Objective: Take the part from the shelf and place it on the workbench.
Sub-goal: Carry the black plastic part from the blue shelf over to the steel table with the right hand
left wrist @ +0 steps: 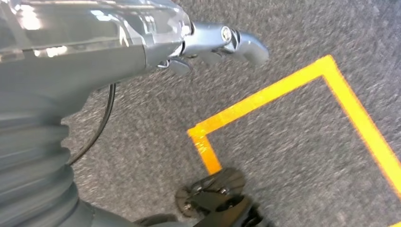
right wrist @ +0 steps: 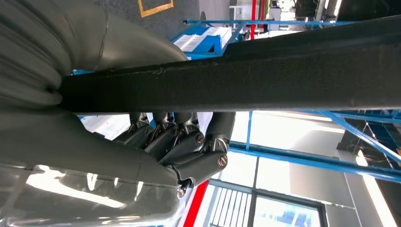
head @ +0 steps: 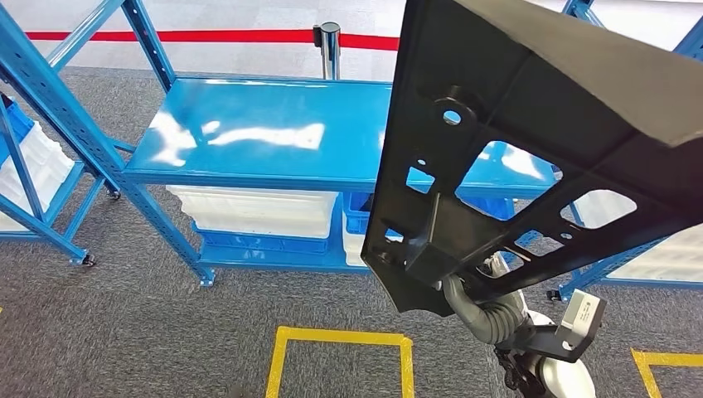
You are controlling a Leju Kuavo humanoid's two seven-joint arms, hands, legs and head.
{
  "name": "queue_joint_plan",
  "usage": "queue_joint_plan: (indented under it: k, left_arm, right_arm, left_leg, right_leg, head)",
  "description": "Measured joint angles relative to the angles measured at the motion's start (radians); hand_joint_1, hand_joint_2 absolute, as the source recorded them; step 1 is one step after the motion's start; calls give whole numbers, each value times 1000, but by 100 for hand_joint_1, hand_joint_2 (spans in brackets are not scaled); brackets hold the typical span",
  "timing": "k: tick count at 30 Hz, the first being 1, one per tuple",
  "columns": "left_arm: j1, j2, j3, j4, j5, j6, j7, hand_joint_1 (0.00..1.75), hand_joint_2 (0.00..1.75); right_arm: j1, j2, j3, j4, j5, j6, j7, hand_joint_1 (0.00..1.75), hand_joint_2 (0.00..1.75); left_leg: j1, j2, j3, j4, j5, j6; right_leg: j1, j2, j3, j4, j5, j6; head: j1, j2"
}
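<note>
The part (head: 530, 141) is a large black plastic panel with several cut-outs, raised close to the head camera on the right. My right hand (head: 483, 300) holds it from below and is mostly hidden behind it. In the right wrist view my right hand's fingers (right wrist: 187, 146) wrap around the panel's thick black edge (right wrist: 283, 75). A blue bench with a flat bare top (head: 265, 133) stands straight ahead, beyond and left of the part. My left hand (left wrist: 222, 42) hangs over the grey carpet and holds nothing.
White bins (head: 257, 211) sit on the bench's lower level. Blue racks stand at the left (head: 50, 141) and at the right (head: 638, 249). A yellow tape square (head: 340, 336) marks the carpet in front of me. A red belt barrier with a post (head: 329, 41) runs behind.
</note>
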Motion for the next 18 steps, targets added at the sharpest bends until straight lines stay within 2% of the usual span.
queue_joint_plan:
  k: [1, 2, 3, 5, 6, 7, 8, 9, 10, 11, 12, 13, 14, 15, 16, 17, 18]
  left_arm:
    - [0, 0, 0, 0, 0, 0, 0, 0, 175]
    - [0, 0, 0, 0, 0, 1, 0, 0, 175]
    - [0, 0, 0, 0, -1, 1, 0, 0, 175]
    - [-1, 0, 0, 0, -3, 1, 0, 0, 175]
    - [-1, 0, 0, 0, -4, 1, 0, 0, 175]
    - [-1, 0, 0, 0, -5, 1, 0, 0, 175]
    - [-1, 0, 0, 0, -6, 1, -1, 0, 175]
    - [0, 0, 0, 0, -6, 0, -1, 0, 175]
    - [1, 0, 0, 0, -6, 0, -1, 0, 175]
    - [1, 0, 0, 0, -6, 0, -1, 0, 175]
    - [1, 0, 0, 0, -6, 0, -1, 0, 175]
    - [1, 0, 0, 0, -6, 0, -1, 0, 175]
    - [1, -1, -1, 0, -6, 0, -1, 0, 175]
    - [1, -1, -1, 0, -7, 0, -1, 0, 175]
    - [1, -1, -1, 0, -7, 0, -1, 0, 175]
    - [1, -1, -1, 0, -7, 0, -1, 0, 175]
    - [1, -1, -1, 0, -7, 1, -1, 0, 175]
  right_arm:
    - [1, 0, -2, 0, 0, 0, 0, 175, 175]
    - [3, 0, -4, 0, 0, 0, 0, 175, 175]
    - [3, 0, -5, -1, 1, 0, -1, 175, 175]
    - [3, 0, -7, -6, 4, 0, -3, 175, 175]
    - [4, 0, -8, -8, 6, 0, -5, 175, 175]
    - [6, 1, -10, -10, 10, -2, -7, 175, 175]
    - [9, 1, -12, -11, 15, -4, -9, 175, 175]
    - [12, 1, -14, -11, 20, -6, -11, 175, 175]
    - [16, 2, -15, -12, 25, -9, -12, 175, 175]
    - [19, 3, -16, -13, 29, -10, -14, 175, 175]
    - [20, 4, -17, -14, 31, -11, -16, 175, 175]
    - [23, 5, -18, -15, 33, -12, -18, 175, 175]
    - [25, 6, -18, -16, 34, -13, -19, 175, 175]
    - [28, 6, -18, -16, 36, -15, -20, 175, 175]
    - [30, 7, -19, -16, 38, -16, -21, 175, 175]
    - [32, 7, -19, -16, 40, -16, -22, 175, 175]
    - [35, 8, -20, -18, 44, -17, -24, 175, 175]
  left_leg:
    - [0, 1, -15, 4, 8, -1]
    - [0, 1, -29, 9, 15, -3]
    - [0, 1, -41, 15, 21, -6]
    - [-3, 0, -58, 25, 31, -16]
    - [-4, 0, -64, 29, 37, -22]
    - [-6, 0, -69, 30, 44, -28]
    - [-6, 0, -74, 31, 50, -34]
    - [-5, -1, -81, 36, 46, -39]
    - [-4, -1, -89, 51, 27, -43]
    - [-3, -2, -101, 83, -9, -45]
    - [-1, -2, -115, 134, -56, -47]
    - [-1, -2, -130, 199, -101, -48]
    - [0, -2, -140, 259, -129, -49]
    - [0, -2, -139, 298, -136, -50]
    - [0, -2, -124, 303, -121, -50]
    - [1, -2, -91, 270, -94, -50]
    - [1, -2, -44, 205, -66, -49]
  right_leg:
    - [0, 0, 17, 2, 20, 0]
    - [0, 0, 52, -33, 48, -1]
    - [-1, 0, 100, -94, 71, -2]
    - [3, 1, 191, -225, 76, -8]
    - [5, 1, 213, -264, 68, -10]
    - [7, 2, 218, -280, 61, -12]
    - [4, 2, 209, -283, 62, -17]
    - [1, 2, 200, -285, 67, -23]
    - [-2, 1, 190, -285, 74, -31]
    - [-5, 0, 179, -287, 83, -39]
    - [-4, -1, 169, -286, 92, -44]
    - [-3, -1, 158, -286, 101, -47]
    - [-1, -1, 147, -285, 109, -48]
    - [0, -2, 137, -285, 118, -48]
    - [0, -2, 127, -284, 125, -47]
    - [1, -2, 118, -283, 132, -46]
    - [1, -2, 111, -281, 138, -43]
  head:
    - [3, 0]
    - [5, 0]
    - [7, 0]
    - [10, 0]
    - [10, 0]
    - [10, 0]
    - [9, 0]
    - [8, 0]
    - [5, 0]
    - [1, 0]
    - [-3, 0]
    - [-8, 0]
    - [-12, 0]
    - [-16, 0]
    - [-19, 0]
    - [-22, 0]
    - [-26, 0]
